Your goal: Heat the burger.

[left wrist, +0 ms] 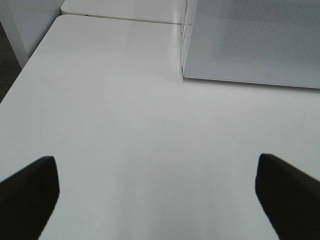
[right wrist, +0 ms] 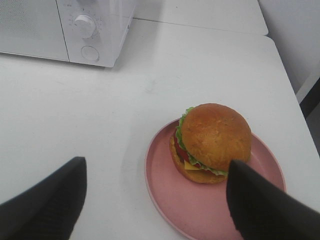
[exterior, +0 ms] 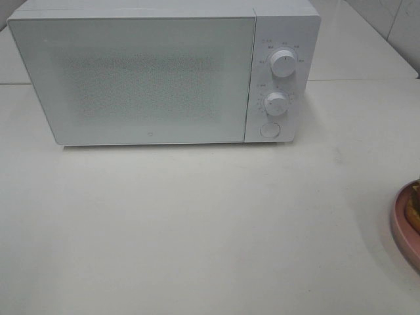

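Note:
The burger [right wrist: 212, 140], with a golden-brown bun, green lettuce and a cheese edge, sits on a pink plate [right wrist: 170, 200] in the right wrist view. In the high view only a sliver of the burger [exterior: 415, 211] and the plate [exterior: 403, 226] shows at the right edge. My right gripper [right wrist: 155, 167] hangs open just short of the plate, one finger overlapping the plate's near side, and holds nothing. Over bare table, my left gripper [left wrist: 157, 195] is wide open and holds nothing. Neither gripper appears in the high view.
A white microwave [exterior: 151, 79] stands at the back of the white table with its door shut; two knobs [exterior: 283, 63] and a round button [exterior: 269, 130] are on its right panel. The table's right edge [right wrist: 292, 75] lies close to the plate.

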You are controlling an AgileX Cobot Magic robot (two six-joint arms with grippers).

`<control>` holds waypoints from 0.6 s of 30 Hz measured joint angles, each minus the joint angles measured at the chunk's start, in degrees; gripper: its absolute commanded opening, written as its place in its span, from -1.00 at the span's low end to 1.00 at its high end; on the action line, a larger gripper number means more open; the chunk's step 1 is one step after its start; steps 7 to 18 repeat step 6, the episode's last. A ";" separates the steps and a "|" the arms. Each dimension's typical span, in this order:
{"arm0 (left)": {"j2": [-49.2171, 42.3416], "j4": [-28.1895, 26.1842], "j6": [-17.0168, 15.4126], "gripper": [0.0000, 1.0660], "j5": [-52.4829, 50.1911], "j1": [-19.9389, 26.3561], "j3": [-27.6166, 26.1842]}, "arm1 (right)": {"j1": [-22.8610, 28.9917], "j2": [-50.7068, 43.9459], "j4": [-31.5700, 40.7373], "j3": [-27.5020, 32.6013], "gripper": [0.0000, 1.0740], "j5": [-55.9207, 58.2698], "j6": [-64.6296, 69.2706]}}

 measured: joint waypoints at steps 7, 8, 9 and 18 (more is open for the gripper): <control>0.00 0.00 0.00 0.87 0.00 0.00 0.00 | 0.00 0.00 0.00 0.00 0.40 0.00 0.00; 0.00 0.00 0.00 0.87 0.00 0.00 0.00 | 0.00 0.00 0.00 0.00 0.40 0.00 0.00; 0.00 0.00 0.00 0.87 0.00 0.00 0.00 | 0.00 0.00 0.00 0.00 0.40 0.00 0.00; 0.00 0.00 0.00 0.87 0.00 0.00 0.00 | 0.00 0.00 0.00 0.00 0.40 0.00 0.00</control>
